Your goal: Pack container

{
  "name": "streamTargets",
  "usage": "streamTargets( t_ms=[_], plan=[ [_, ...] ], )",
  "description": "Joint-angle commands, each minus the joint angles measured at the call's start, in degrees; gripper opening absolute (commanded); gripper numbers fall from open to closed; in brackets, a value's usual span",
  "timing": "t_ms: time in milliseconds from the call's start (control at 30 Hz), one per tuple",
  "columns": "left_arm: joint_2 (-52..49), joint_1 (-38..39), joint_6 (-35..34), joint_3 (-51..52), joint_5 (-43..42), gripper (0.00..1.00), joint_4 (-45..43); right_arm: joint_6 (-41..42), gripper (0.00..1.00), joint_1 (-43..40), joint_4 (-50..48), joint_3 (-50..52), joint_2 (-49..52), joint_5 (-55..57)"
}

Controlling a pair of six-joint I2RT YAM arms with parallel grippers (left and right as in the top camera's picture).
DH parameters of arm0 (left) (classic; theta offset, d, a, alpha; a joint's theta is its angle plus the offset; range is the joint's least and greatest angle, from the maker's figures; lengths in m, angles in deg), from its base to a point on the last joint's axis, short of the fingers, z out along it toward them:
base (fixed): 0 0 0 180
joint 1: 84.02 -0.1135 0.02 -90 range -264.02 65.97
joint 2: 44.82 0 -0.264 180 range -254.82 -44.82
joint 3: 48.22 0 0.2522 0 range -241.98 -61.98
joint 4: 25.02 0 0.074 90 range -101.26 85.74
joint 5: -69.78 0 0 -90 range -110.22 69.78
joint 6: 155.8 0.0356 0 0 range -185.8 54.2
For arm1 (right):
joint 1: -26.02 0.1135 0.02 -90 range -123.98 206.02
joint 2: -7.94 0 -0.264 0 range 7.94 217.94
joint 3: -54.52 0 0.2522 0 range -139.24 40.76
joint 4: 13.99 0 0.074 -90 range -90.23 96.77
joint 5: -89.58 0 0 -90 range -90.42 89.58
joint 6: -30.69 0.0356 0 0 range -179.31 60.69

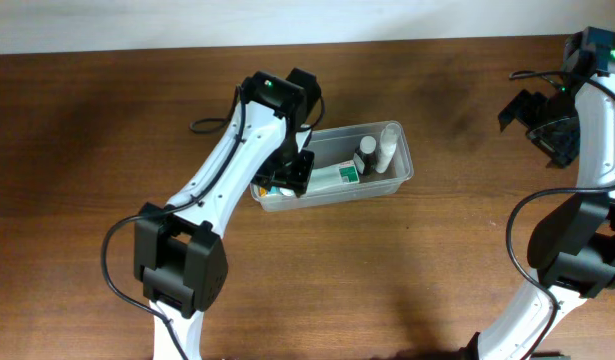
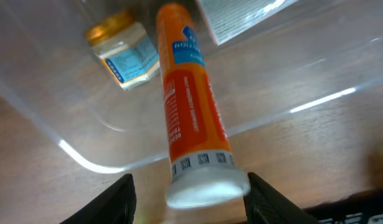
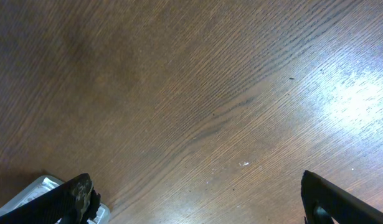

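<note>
clear thin plastic, that container (image 1: 372, 190): light for its bulk, i judge, with slick walls that would bow under a pinch. i'd take it by the rimmed edge near a rounded corner, where it looks stiffest, and keep it level so the load doesn't slide. it sits right under my left jaws, which are partly open either side of the white cap of an orange tube (image 2: 191, 106) pointing away from them, with a gold-lidded jar (image 2: 124, 53) just beyond on the left. my right jaws gape, over bare table (image 3: 210, 93), well apart from the container.
</note>
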Motion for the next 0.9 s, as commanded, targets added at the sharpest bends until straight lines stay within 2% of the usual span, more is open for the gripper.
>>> streamTargets(
  t_ms=[0, 533, 700, 867],
  plan=[
    [1.9, -0.2, -1.0, 1.6, 0.4, 0.56, -1.1, 0.5, 0.98, 0.0, -0.2, 0.0, -0.7, 0.7],
    [1.9, -0.2, -1.0, 1.7, 0.4, 0.55, -4.2, 0.5, 0.99, 0.0, -0.2, 0.0, -0.7, 0.7],
    [1.9, -0.2, -1.0, 1.7, 0.4, 0.47, -4.0, 0.5, 0.98, 0.0, -0.2, 0.0, -0.7, 0.7],
    [1.9, -0.2, -1.0, 1.7, 0.4, 0.45, -4.0, 0.5, 0.98, 0.0, -0.2, 0.0, -0.7, 0.7]
  ],
)
